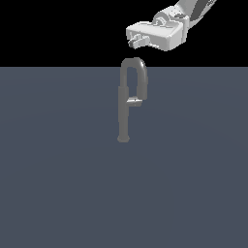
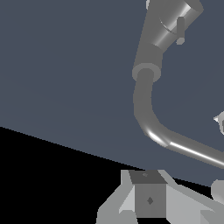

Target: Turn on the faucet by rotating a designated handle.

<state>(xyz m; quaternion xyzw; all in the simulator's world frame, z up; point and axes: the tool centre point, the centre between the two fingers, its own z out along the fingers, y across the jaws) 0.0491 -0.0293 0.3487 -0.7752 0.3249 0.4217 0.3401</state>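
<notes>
The handle point(image 1: 134, 101) is sticking out sideways from the faucet point(image 1: 125, 114) post, about halfway up, toward the exterior view's right and under the spout's open end. The faucet is standing upright on the grey floor point(image 1: 58, 184). Your gripper point(image 1: 134, 42) is hovering above the gooseneck, clear of it, holding nothing; you cannot tell how far its fingers are spreading.

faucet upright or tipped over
Upright. In the exterior view the faucet stands with its post vertical on the grey floor, gooseneck arching on top; the gripper hovers above, touching nothing.
</notes>
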